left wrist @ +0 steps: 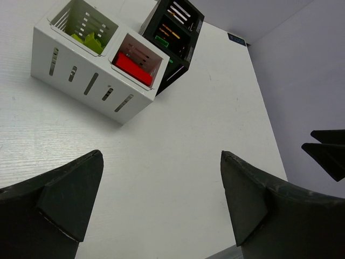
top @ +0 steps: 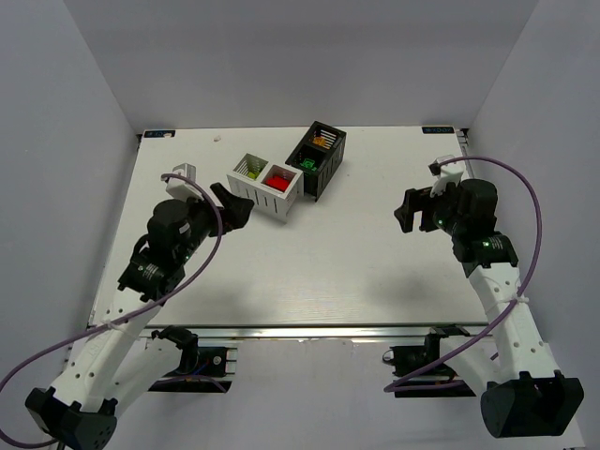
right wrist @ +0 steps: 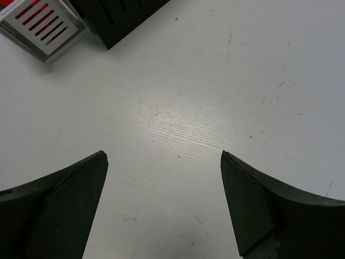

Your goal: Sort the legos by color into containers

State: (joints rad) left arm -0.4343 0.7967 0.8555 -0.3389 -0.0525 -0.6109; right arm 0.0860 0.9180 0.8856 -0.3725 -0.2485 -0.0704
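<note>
The white container [top: 265,194] stands at the back middle of the table, with lime green legos [top: 249,170] in its left compartment and red legos [top: 279,178] in its right one. Touching its right side is the black container [top: 320,159], which holds orange-yellow legos [top: 324,141] and dark green legos [top: 307,165]. My left gripper [top: 234,208] hangs open and empty just left of the white container. My right gripper [top: 405,211] is open and empty to the right. The left wrist view shows the white container [left wrist: 86,81], lime legos [left wrist: 89,40], red legos [left wrist: 132,67] and the black container [left wrist: 180,32] beyond the open left gripper [left wrist: 161,162].
The white table [top: 319,272] is walled in by grey panels at the back and both sides. Under the open right gripper [right wrist: 163,159] lies bare tabletop; the white container's corner [right wrist: 46,27] and the black container's wall [right wrist: 118,13] sit at the top left of that view.
</note>
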